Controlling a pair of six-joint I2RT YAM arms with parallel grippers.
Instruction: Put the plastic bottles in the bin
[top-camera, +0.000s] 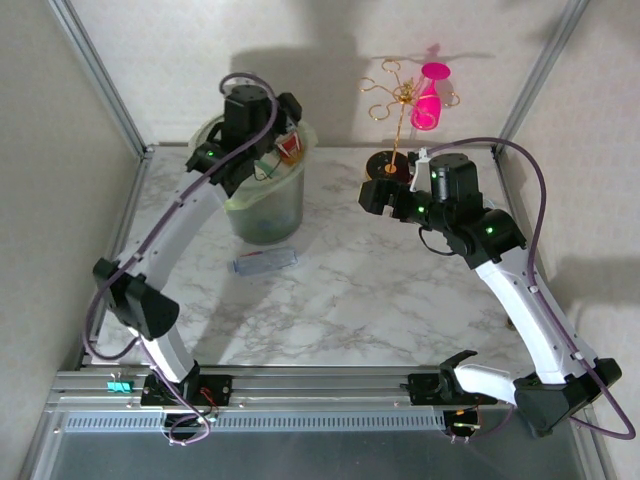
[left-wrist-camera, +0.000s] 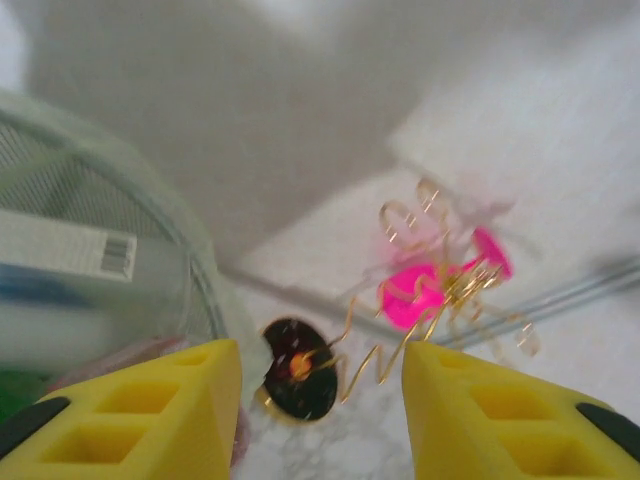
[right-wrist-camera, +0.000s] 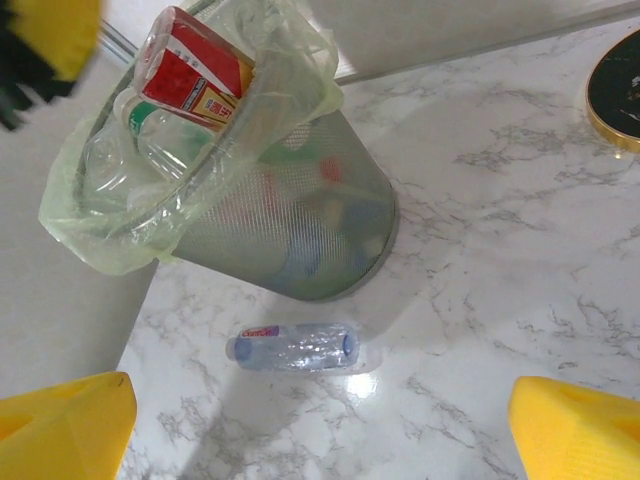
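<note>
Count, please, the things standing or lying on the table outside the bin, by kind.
Plastic bottle lying on its side: 1
Gold wire stand with dark round base: 1
Pink goblet hanging on that stand: 1
Total: 3

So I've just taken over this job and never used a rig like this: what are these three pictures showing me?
Two robot arms are bolted at the near table edge. The overhead picture shows both. The left pincer hangs over the bin, its yellow fingers apart around nothing I can see. The right pincer is open, empty, above the table. The other two pictures come from cameras on each wrist. The bin holds bottles, a red-labelled one at the rim. One clear bottle lies on the marble table. A pink goblet hangs on a gold stand.
</note>
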